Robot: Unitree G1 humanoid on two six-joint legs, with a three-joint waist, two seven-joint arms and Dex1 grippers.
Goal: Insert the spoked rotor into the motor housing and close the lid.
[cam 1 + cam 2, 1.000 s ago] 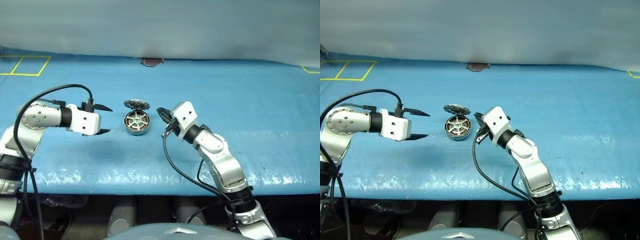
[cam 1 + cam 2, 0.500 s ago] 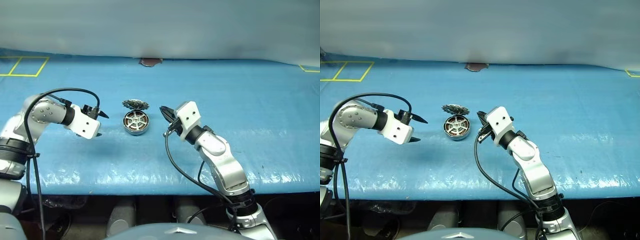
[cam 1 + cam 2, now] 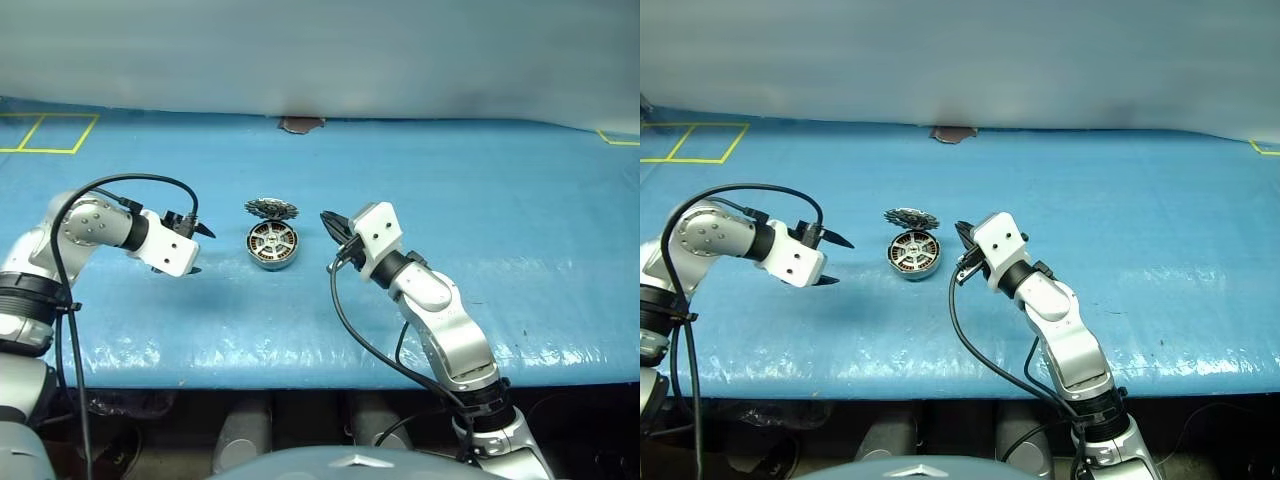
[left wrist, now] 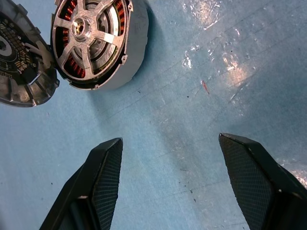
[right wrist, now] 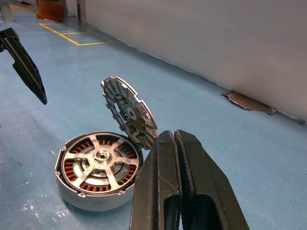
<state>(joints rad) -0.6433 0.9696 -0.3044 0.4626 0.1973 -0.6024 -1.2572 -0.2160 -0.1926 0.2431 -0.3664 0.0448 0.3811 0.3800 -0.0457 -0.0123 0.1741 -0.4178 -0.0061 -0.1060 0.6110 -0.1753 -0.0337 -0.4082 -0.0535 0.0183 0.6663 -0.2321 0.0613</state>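
The left gripper point(image 3: 196, 250) tilts down over the blue desk point(image 3: 520, 200), fingers wide apart and empty. The right gripper point(image 3: 331, 227), level, is closed on nothing. Mid-desk, the round silver motor housing point(image 3: 272, 245) holds the spoked silver rotor point(image 5: 101, 160). The right wrist view shows the scalloped dark-grey lid point(image 5: 128, 111) tilted upright at its rim.

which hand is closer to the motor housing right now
Right. The right hand sits shut just beside the motor housing, on its right. The left hand hovers open farther off, on its left.
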